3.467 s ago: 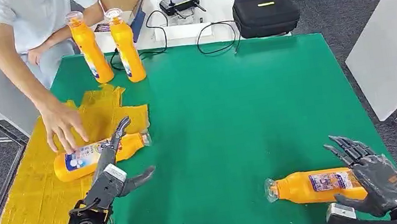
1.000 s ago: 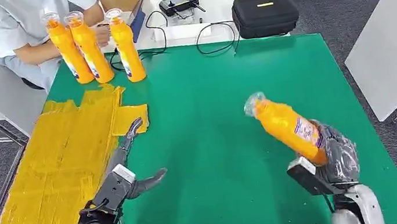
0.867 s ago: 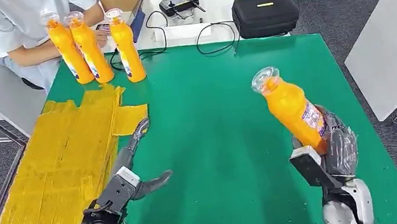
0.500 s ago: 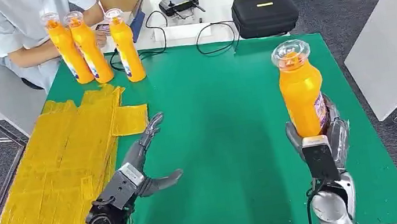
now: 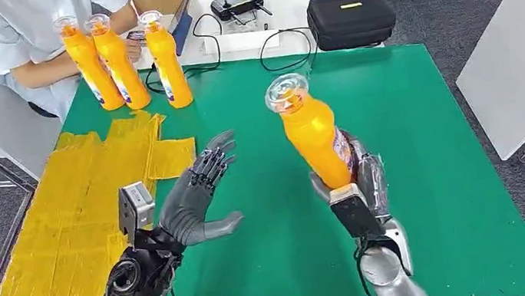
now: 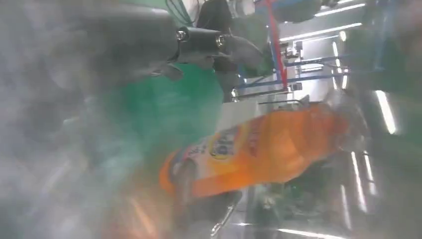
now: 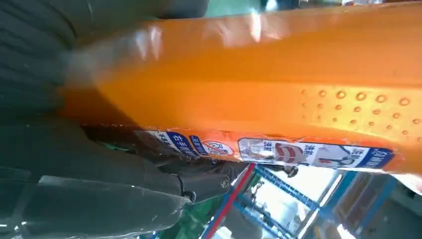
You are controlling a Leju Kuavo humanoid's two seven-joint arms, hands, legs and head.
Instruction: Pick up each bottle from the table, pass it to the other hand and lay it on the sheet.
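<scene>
My right hand (image 5: 361, 180) grips an orange bottle (image 5: 312, 133) near its base and holds it nearly upright above the middle of the green table (image 5: 407, 97). The same bottle (image 7: 259, 79) fills the right wrist view, and the left wrist view shows the bottle (image 6: 259, 149) blurred. My left hand (image 5: 193, 196) is raised with fingers spread and palm facing the bottle, a short gap to its left, holding nothing. The yellow sheet (image 5: 75, 213) lies on the table's left side. Three more orange bottles (image 5: 119, 60) stand upright at the table's far left corner.
A person (image 5: 34, 33) sits behind the far left corner, close to the standing bottles. A black case (image 5: 350, 18), cables and a controller (image 5: 239, 2) lie on the white table beyond. A white table (image 5: 524, 49) stands to the right.
My right hand lifted the bottle off the table, stood it upright and carried it left toward the middle. My left hand rose and turned its palm to it. The person stood a third bottle up.
</scene>
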